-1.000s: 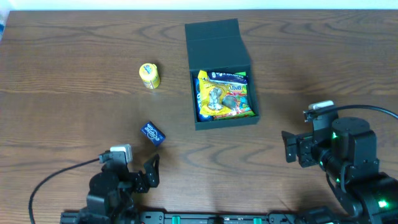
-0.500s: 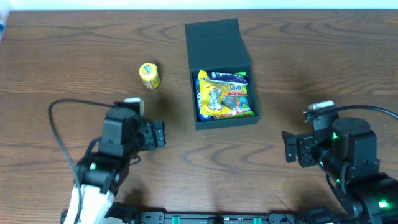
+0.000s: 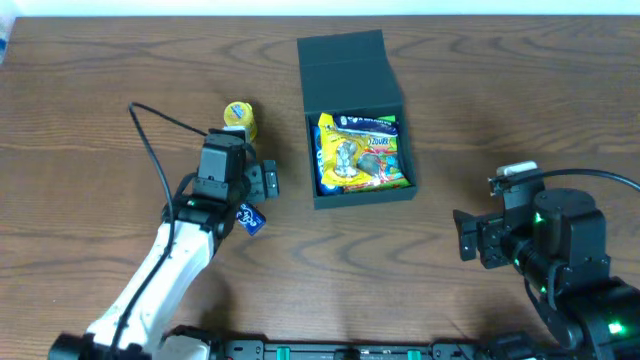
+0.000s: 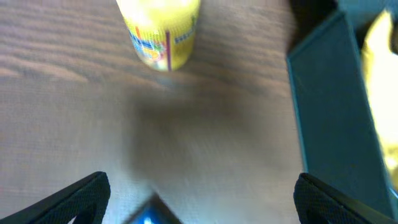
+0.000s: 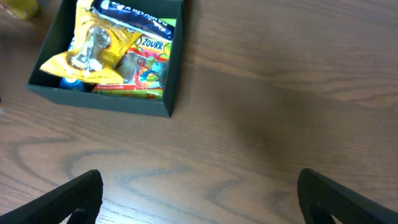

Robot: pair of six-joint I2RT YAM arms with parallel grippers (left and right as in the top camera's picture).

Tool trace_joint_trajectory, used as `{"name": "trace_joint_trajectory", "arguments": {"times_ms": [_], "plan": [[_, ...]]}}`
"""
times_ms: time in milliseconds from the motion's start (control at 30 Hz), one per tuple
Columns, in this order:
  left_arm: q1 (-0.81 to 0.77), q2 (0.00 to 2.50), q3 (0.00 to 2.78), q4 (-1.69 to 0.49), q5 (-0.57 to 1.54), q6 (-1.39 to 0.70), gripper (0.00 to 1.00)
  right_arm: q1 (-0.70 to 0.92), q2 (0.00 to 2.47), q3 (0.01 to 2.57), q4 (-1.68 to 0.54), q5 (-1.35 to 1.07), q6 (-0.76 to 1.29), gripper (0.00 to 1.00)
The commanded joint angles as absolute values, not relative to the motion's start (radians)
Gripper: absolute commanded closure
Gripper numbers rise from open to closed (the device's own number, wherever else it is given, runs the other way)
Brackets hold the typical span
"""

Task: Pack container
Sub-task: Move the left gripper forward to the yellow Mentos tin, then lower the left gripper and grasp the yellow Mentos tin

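Observation:
The dark teal container stands open at the table's middle, its flap lid laid back. Yellow snack packets lie inside; they also show in the right wrist view. A small yellow can lies left of the container and shows in the left wrist view. A small blue packet lies on the table; its corner shows in the left wrist view. My left gripper is open and empty between the yellow can and the blue packet, beside the container wall. My right gripper is open and empty, right of the container.
The wooden table spreads around the container. The left arm's cable loops over the table at the left. The table's far edge runs along the top.
My left arm has swung forward from the near edge, past the blue packet, to beside the container. The right arm has not moved.

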State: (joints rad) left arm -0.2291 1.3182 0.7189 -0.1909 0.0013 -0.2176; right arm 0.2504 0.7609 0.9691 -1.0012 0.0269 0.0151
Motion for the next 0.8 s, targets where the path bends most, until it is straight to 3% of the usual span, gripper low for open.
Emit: {"name": "trace_joint_trajectory", "arguments": {"times_ms": [0, 767], "plan": [[-0.223, 1.385, 0.728, -0.125, -0.122, -0.201, 0.05, 0.244, 0.757, 0.97, -0.999, 0.038, 0.029, 0.01], [-0.215, 1.8, 0.729, 0.521, -0.191, -0.153, 0.05, 0.244, 0.759, 0.953, -0.984, 0.072, 0.029, 0.01]]}}
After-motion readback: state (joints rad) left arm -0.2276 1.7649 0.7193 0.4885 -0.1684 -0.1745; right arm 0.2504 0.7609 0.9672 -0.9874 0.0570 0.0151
